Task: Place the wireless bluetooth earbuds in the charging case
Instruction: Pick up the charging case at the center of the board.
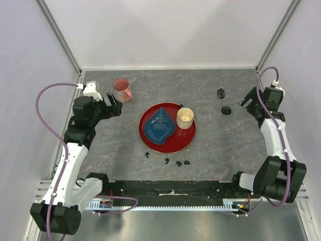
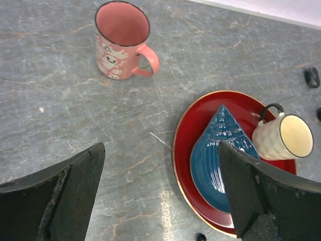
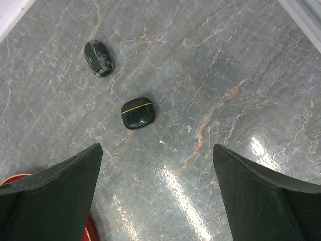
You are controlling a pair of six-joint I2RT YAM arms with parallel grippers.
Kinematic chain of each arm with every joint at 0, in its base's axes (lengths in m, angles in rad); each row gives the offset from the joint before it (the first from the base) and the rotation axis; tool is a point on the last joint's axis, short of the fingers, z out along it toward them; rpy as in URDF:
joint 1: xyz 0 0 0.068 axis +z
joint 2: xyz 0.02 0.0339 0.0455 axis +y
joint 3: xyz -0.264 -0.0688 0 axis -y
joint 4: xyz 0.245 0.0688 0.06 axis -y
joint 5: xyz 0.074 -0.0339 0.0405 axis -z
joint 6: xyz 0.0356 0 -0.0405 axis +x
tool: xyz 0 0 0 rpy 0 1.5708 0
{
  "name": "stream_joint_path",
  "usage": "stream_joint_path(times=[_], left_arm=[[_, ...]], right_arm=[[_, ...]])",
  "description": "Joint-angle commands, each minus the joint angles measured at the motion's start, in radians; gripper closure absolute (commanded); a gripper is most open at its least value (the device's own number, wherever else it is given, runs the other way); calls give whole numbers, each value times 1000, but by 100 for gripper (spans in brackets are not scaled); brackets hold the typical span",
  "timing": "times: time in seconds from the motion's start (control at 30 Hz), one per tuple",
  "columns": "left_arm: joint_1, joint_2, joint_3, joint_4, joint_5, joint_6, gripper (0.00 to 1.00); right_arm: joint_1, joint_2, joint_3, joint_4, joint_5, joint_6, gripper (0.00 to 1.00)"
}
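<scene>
Left fingers [image 2: 75, 191]: spread wide apart with nothing between them, hovering over bare desk [image 1: 225, 145] at the left, tips aimed toward the middle.
Mug [image 1: 122, 90]: pink with a white pattern, upright, handle toward the plate, standing just beyond the left fingers and apart from the plate.
Plate [image 1: 180, 143]: red and round with a thin gold rim, in the middle of the desk.
Dish [image 1: 159, 125]: blue and shell-shaped, lying on the left half of the plate with its point toward the far side.
Earbuds [image 1: 166, 161]: four tiny black curled pieces in a loose row on the desk, just on the near side of the plate. The leftmost [image 1: 147, 154] sits below the plate's left edge, and the two rightmost [image 1: 179, 163] [image 1: 187, 162] lie close together. None is in a case.
Cup [image 1: 185, 118]: cream-coloured, upright on the far right part of the plate, beside the dish; the left wrist view shows its dark handle.
Far case [image 3: 99, 57]: black glossy oval, lying on the desk right of the plate.
Near case [image 3: 137, 113]: black, lid shut, with a thin gold line across it, near the far case but not touching it.
Right fingers [image 3: 60, 186]: spread wide apart and empty, held above the desk at the right, near the two cases and touching neither.
</scene>
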Motion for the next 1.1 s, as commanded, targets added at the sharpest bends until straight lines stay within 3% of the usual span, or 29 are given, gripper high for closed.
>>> stream_joint_path(times=[0.0,0.5,0.83,1.07], left_arm=[[5,10,3,21,105,-34,0],[14,-15,-5,27,182,-11,0],[14,-16,-14,33,171,-11,0],[19,-16,-17,31,165,-13,0]], right_arm=[[-4,22,-18,48,-26,-41,2],[-4,293,35,141,-43,-20,2],[2,496,135,195,-181,5,15],[52,564,184,201,-222,6,17]])
